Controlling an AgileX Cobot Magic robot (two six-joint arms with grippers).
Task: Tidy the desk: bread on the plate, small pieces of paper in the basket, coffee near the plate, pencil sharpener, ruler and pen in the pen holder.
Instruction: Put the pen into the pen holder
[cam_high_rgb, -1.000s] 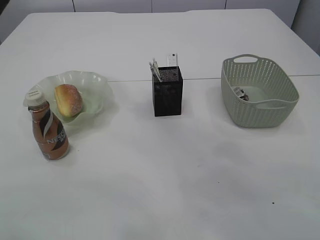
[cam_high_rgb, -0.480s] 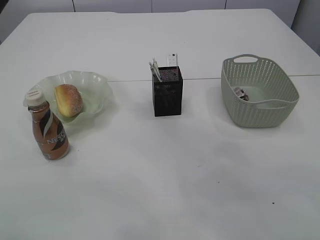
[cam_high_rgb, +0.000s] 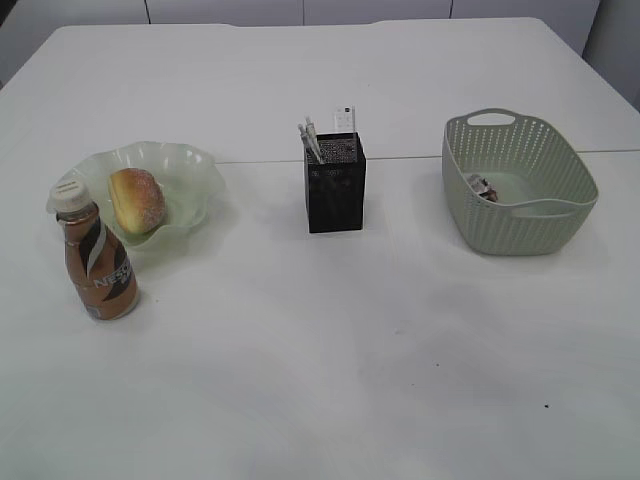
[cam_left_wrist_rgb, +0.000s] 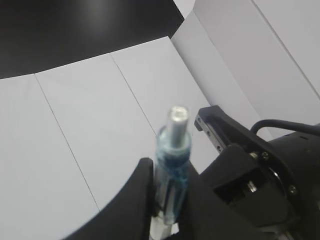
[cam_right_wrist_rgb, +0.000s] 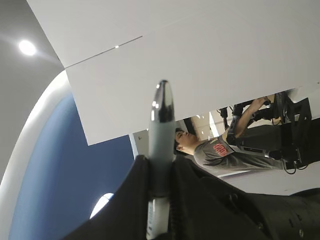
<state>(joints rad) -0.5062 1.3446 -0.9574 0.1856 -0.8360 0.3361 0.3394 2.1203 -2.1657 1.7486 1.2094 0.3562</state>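
Nothing on the desk (cam_high_rgb: 330, 340) has moved since the earlier frames. The left gripper (cam_left_wrist_rgb: 167, 200) is clamped on a blue clear-barrelled pen (cam_left_wrist_rgb: 172, 165) that sticks up between its jaws. The right gripper (cam_right_wrist_rgb: 159, 195) pinches a grey pen (cam_right_wrist_rgb: 161, 135) the same way. Well apart from both: bread (cam_high_rgb: 137, 200) on the plate (cam_high_rgb: 195, 165), coffee (cam_high_rgb: 97, 265) just beside it, holder (cam_high_rgb: 335, 185) mid-desk, basket (cam_high_rgb: 520, 185) at the right.

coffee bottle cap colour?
White, on the coffee; clearest in the exterior view.
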